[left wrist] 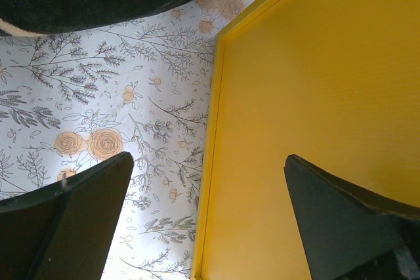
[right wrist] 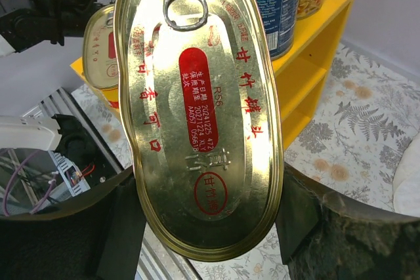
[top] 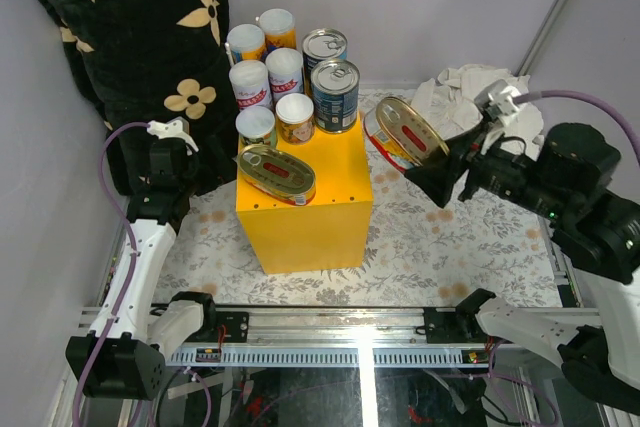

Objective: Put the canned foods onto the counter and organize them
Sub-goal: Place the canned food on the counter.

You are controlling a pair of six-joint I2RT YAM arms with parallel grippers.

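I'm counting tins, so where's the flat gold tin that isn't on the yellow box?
The gold oval tin is held in the right gripper, right of the yellow counter in the top view, near the blue-labelled cans.

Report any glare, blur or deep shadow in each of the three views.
Top external: evenly lit, with one bright white reflection on the metal rail at the near edge. Left wrist: floral cloth and yellow box are sharp; the fingers are dark, featureless shapes. Right wrist: glare streaks cross the gold oval tin, yet its red print is readable.
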